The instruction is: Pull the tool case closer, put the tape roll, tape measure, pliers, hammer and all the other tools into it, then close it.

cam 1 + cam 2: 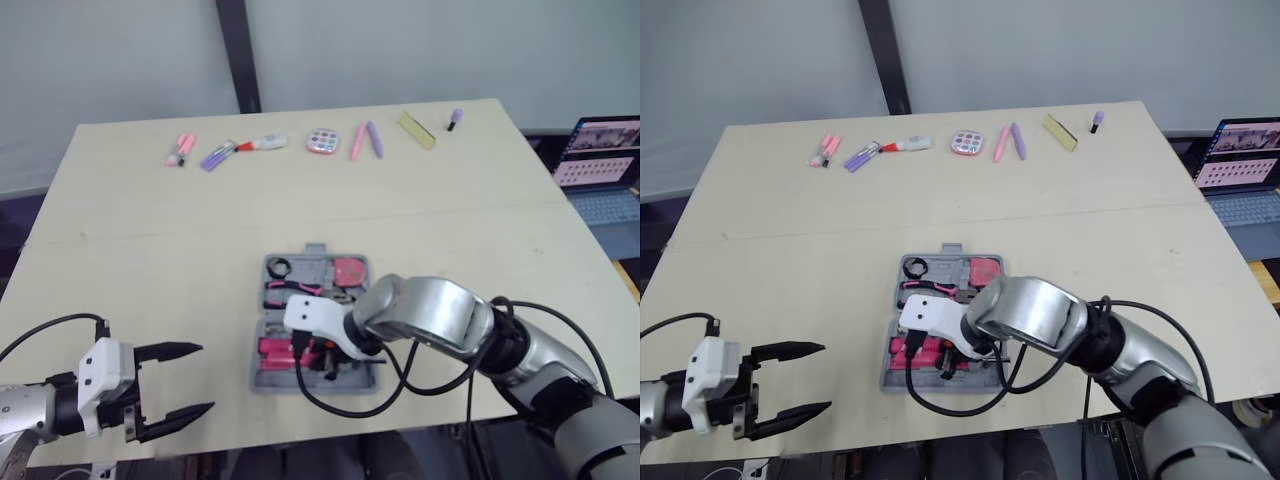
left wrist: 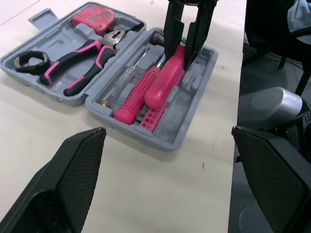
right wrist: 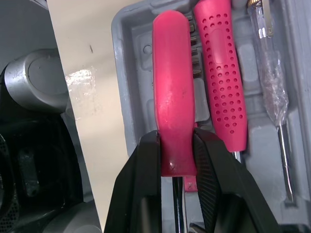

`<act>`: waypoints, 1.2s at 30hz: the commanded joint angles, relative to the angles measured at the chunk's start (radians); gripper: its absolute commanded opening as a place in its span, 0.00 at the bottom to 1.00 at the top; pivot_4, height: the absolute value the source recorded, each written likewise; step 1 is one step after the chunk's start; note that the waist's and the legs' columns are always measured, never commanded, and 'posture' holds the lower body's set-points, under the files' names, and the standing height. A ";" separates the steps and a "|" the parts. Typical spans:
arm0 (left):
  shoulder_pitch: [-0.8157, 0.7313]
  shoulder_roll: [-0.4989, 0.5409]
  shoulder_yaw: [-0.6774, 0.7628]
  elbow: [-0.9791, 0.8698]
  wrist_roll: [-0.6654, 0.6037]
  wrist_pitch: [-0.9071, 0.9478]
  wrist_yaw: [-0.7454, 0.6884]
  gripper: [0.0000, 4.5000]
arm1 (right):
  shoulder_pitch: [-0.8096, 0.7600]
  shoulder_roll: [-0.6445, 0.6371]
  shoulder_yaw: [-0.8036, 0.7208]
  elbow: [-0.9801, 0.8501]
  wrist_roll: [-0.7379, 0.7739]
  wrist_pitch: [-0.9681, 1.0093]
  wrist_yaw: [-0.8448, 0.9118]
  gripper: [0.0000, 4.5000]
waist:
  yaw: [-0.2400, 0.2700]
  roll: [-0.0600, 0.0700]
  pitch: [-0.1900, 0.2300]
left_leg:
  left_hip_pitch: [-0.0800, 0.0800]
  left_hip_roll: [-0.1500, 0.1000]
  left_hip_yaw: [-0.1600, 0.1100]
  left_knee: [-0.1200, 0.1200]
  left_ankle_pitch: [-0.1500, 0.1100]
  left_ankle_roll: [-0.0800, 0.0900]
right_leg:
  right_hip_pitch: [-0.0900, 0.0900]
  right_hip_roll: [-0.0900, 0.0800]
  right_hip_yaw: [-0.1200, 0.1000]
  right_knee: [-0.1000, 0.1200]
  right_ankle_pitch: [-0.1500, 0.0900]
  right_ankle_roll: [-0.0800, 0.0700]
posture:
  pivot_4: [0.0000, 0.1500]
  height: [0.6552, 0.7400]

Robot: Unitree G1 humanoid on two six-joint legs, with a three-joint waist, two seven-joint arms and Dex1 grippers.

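The grey tool case lies open near the table's front edge. Its far half holds the black tape roll, the pink-and-black pliers and the red tape measure. In the near half lie a pink perforated screwdriver and a clear tester screwdriver. My right gripper reaches down into that near half, shut on the pink handle of a screwdriver, which rests in the case. To the case's left, my left gripper hovers open, holding nothing.
Along the table's far edge lie pink and purple markers, a red-and-white pen, a round palette and a yellow bar. A laptop stands beyond the table's right edge.
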 commanded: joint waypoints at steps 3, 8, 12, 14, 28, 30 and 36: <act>0.057 0.014 0.044 -0.066 -0.006 0.020 -0.010 1.00 | -0.010 0.021 0.038 0.006 -0.015 -0.037 0.023 0.09 | -0.009 0.000 0.000 | 0.000 0.000 0.000 0.000 0.000 0.000 | 0.000 0.000 0.000 0.000 0.000 0.000 | 1.00 1.00; 0.079 0.015 0.063 -0.080 -0.003 0.035 -0.013 1.00 | 0.008 0.042 0.058 0.019 -0.021 -0.049 0.024 0.09 | -0.015 0.000 0.000 | 0.000 0.000 0.000 0.000 0.000 0.000 | 0.000 0.000 0.000 0.000 0.000 0.000 | 1.00 1.00; 0.088 0.015 0.071 -0.089 -0.002 0.045 -0.014 1.00 | 0.010 0.063 0.063 0.040 -0.024 -0.059 0.025 0.09 | -0.015 0.000 0.000 | 0.000 0.000 0.000 -0.001 0.000 0.000 | 0.000 0.000 0.000 0.000 0.000 0.000 | 1.00 1.00; 0.096 0.014 0.077 -0.091 0.002 0.047 -0.016 1.00 | 0.014 0.074 0.066 0.049 -0.027 -0.061 0.024 0.09 | -0.015 0.000 0.000 | 0.000 0.000 -0.001 -0.001 0.000 0.000 | 0.000 0.000 0.000 0.000 0.000 0.000 | 1.00 1.00; 0.145 0.005 0.124 -0.125 0.003 0.058 -0.017 1.00 | 0.025 0.123 0.094 0.114 -0.045 -0.094 0.036 0.09 | -0.016 0.000 0.000 | 0.000 0.000 -0.001 -0.001 0.000 0.000 | 0.000 0.000 0.000 0.000 0.000 0.000 | 1.00 1.00; 0.145 0.004 0.126 -0.127 0.002 0.059 -0.016 1.00 | 0.026 0.123 0.096 0.120 -0.048 -0.097 0.038 0.09 | -0.016 0.000 0.000 | 0.000 0.000 -0.001 -0.001 0.000 0.000 | 0.000 0.000 0.000 0.000 0.000 0.000 | 1.00 1.00; 0.142 0.003 0.127 -0.132 0.001 0.065 -0.012 1.00 | 0.027 0.123 0.084 0.121 -0.041 -0.095 0.053 0.32 | -0.016 0.000 0.000 | 0.000 0.000 -0.001 -0.001 0.000 0.000 | 0.000 0.000 0.000 0.000 0.000 0.000 | 1.00 1.00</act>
